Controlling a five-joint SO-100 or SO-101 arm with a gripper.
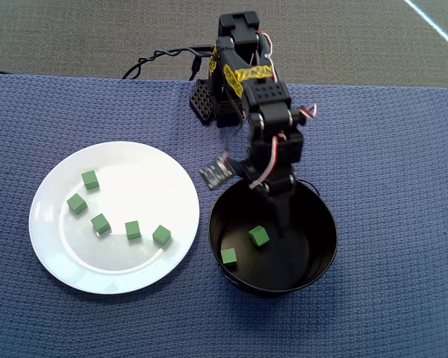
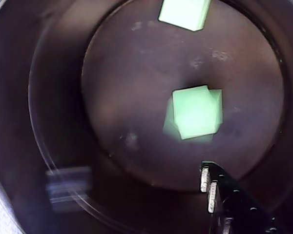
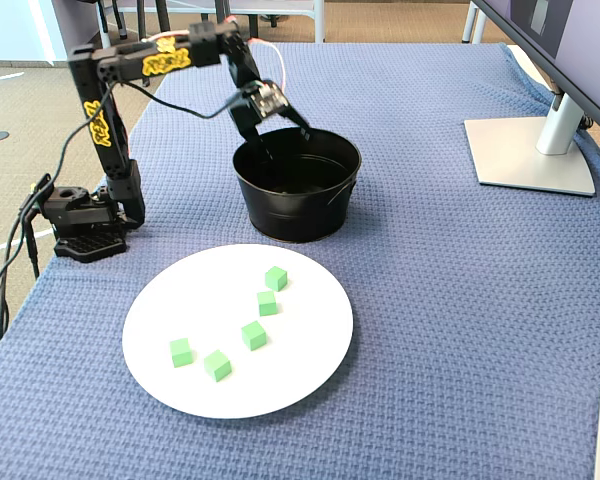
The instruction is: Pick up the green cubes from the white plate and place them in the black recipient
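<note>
The gripper (image 1: 272,205) is held over the black pot (image 1: 321,253), jaws apart and empty. Two green cubes (image 1: 258,236) are seen inside; five are left on the white plate (image 1: 52,246).

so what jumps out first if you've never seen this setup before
The white plate at left in the overhead view, with five green cubes scattered on it. Beside it, the black pot holds two more, and the gripper hangs open inside its rim.
</note>
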